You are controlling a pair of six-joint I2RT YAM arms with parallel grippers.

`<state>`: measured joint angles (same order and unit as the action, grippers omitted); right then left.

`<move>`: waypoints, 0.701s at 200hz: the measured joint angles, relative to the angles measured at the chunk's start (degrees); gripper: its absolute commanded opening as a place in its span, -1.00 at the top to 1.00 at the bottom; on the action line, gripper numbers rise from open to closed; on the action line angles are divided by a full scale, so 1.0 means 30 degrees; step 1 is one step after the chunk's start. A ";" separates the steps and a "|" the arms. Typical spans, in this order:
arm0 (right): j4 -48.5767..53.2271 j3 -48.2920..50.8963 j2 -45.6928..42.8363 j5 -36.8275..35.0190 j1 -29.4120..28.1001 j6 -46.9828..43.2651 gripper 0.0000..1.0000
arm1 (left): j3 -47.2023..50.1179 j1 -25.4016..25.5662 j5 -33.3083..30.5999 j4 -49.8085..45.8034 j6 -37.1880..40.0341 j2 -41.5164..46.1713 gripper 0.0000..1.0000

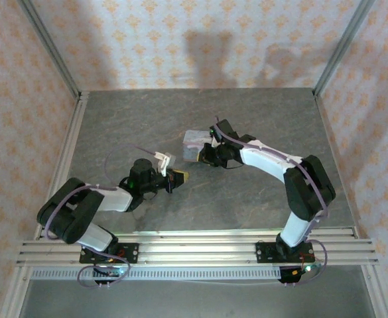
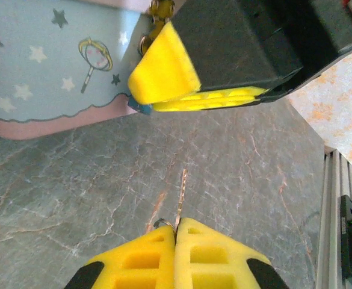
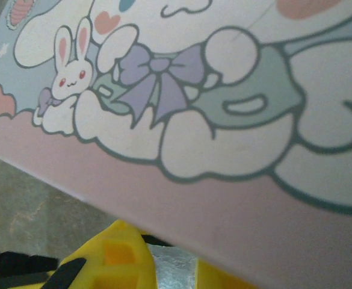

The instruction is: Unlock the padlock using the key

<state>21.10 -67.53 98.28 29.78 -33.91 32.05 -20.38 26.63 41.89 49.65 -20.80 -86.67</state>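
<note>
The left hand (image 2: 176, 233) was clamped on the key (image 2: 182, 192) — thin, light, likely easily bent, best held at its bow; the right hand (image 2: 144, 101) pinched the padlock (image 2: 141, 109) beside the tin (image 2: 43, 72).

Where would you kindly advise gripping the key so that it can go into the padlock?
By its ring end, from behind, pads on its flat faces. The key is a thin flat strip, so this leaves its blade free, pointing roughly toward the padlock by the tin. The left gripper is shut on it just so.
</note>
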 measured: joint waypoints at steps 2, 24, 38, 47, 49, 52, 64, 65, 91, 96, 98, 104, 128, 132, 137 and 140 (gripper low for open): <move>0.0007 0.0000 0.0000 0.0058 0.0000 0.0036 1.00 | -0.0015 0.0000 0.0029 0.0146 -0.0007 -0.0109 1.00; 0.0044 0.0000 -0.0051 0.0517 0.0044 0.0284 1.00 | -0.0109 0.0000 0.0277 0.2200 -0.0576 -0.1902 1.00; 0.0066 0.0000 -0.0095 0.0794 0.0095 0.0423 1.00 | -0.0204 0.0000 0.0342 0.3206 -0.0809 -0.2827 1.00; 0.0066 0.0000 -0.0146 0.1027 0.0153 0.0532 1.00 | -0.0262 0.0000 0.0364 0.3810 -0.0940 -0.3279 1.00; 0.0073 0.0000 -0.0146 0.1093 0.0168 0.0539 1.00 | -0.0270 0.0000 0.0372 0.3883 -0.0954 -0.3351 1.00; 0.0066 0.0000 -0.0182 0.1173 0.0197 0.0554 1.00 | -0.0313 0.0000 0.0393 0.4044 -0.1042 -0.3468 1.00; 0.0080 0.0000 -0.0262 0.1464 0.0328 0.0627 1.00 | -0.0459 0.0000 0.0408 0.4539 -0.1129 -0.3854 1.00; 0.0080 0.0000 -0.0270 0.1494 0.0335 0.0634 1.00 | -0.0474 0.0000 0.0415 0.4612 -0.1129 -0.3898 1.00; 0.0131 0.0000 -0.0401 0.2062 0.0634 0.0765 1.00 | -0.0845 0.0000 0.0481 0.5544 -0.1282 -0.4393 1.00; 0.0146 0.0000 -0.0423 0.2113 0.0685 0.0772 1.00 | -0.0889 0.0000 0.0481 0.5661 -0.1282 -0.4430 1.00; 0.0153 0.0000 -0.0430 0.2127 0.0699 0.0780 1.00 | -0.0918 0.0000 0.0488 0.5712 -0.1290 -0.4466 1.00; 0.0153 0.0000 -0.0452 0.2208 0.0721 0.0816 1.00 | -0.0984 0.0000 0.0495 0.5872 -0.1290 -0.4517 1.00; 0.0153 0.0000 -0.0510 0.2528 0.0736 0.0838 1.00 | -0.1413 0.0000 0.0605 0.6135 -0.1494 -0.4750 1.00; 0.0153 0.0000 -0.0525 0.2572 0.0736 0.0860 1.00 | -0.1479 0.0000 0.0612 0.6142 -0.1530 -0.4787 1.00; 0.0153 0.0000 -0.0539 0.2608 0.0736 0.0889 1.00 | -0.1574 0.0000 0.0619 0.6171 -0.1566 -0.4838 1.00; 0.0153 0.0000 -0.0546 0.2652 0.0736 0.0896 1.00 | -0.1632 0.0000 0.0619 0.6207 -0.1581 -0.4881 1.00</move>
<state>21.56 -67.53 96.64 37.74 -31.70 34.74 -25.28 26.63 43.75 68.27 -25.54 -101.32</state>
